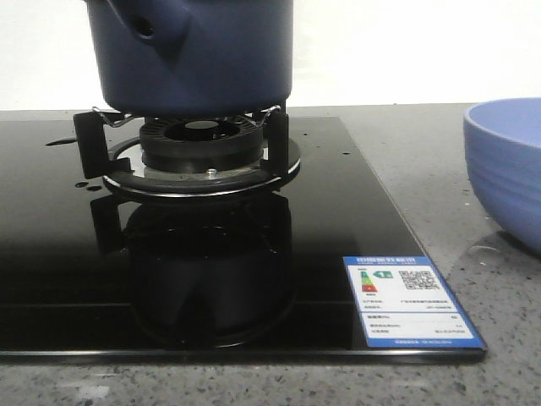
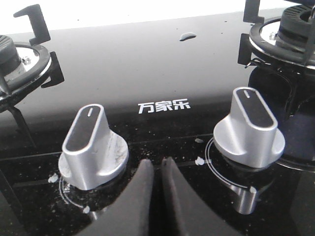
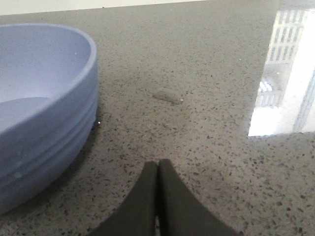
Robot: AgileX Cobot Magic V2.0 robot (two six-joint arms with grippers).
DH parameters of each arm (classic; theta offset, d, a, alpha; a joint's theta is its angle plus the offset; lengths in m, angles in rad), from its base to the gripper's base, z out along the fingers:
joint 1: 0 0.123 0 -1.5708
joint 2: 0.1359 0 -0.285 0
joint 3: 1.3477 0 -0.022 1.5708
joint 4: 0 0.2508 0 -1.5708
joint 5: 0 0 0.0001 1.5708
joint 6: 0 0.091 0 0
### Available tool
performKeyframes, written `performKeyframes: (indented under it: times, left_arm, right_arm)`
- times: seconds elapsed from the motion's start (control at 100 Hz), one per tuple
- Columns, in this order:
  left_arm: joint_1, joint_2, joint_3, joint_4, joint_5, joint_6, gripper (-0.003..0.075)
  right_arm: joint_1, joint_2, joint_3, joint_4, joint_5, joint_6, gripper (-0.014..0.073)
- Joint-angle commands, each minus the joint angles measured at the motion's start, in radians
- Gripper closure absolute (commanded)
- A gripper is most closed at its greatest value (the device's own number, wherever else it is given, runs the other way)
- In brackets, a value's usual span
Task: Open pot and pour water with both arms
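Note:
The dark navy-blue pot [image 1: 211, 63] stands on the burner grate [image 1: 190, 144] of the black glass hob; its stubby hollow handle [image 1: 152, 25] points toward the front left, and its top is cut off by the frame. Small glossy drops of water [image 2: 187, 36] lie on the hob glass. My left gripper [image 2: 156, 164] is shut and empty, low over the hob between two silver knobs. My right gripper [image 3: 158, 166] is shut and empty over the speckled counter, next to the pale blue ribbed bowl [image 3: 39, 108]. Neither gripper shows in the front view.
Two silver knobs [image 2: 91, 147] [image 2: 251, 128] flank the left fingers. A second burner [image 2: 19, 59] sits to one side. The pale blue bowl [image 1: 507, 169] stands on the counter right of the hob. An energy label [image 1: 410, 300] marks the hob's front right corner.

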Motion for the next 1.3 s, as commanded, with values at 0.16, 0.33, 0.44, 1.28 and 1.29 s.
performKeyframes:
  times: [0.16,0.33,0.44,1.28,1.29]
  left_arm:
    - [0.004,-0.028,0.029,-0.004,-0.043,-0.008,0.0741]
    - [0.004,-0.028,0.029,-0.004,-0.043,-0.008,0.0741]
    - [0.004,-0.028,0.029,-0.004,-0.043,-0.008,0.0741]
    - [0.004,-0.028,0.029,-0.785,-0.475,-0.008,0.0741]
    - [0.004,-0.028,0.029,-0.816,-0.474,-0.008,0.0741]
  right_arm:
    - [-0.005,-0.018,0.026,-0.004,-0.022,-0.004,0.0658]
    - [-0.005,-0.018,0.026,-0.004,-0.022,-0.004,0.0658]
    - [-0.005,-0.018,0.026,-0.004,-0.022,-0.004,0.0658]
    - [-0.005,-0.018,0.025,0.673,-0.423,-0.004,0.0658]
    - [-0.005,-0.018,0.025,0.675,-0.42,-0.004,0.0658]
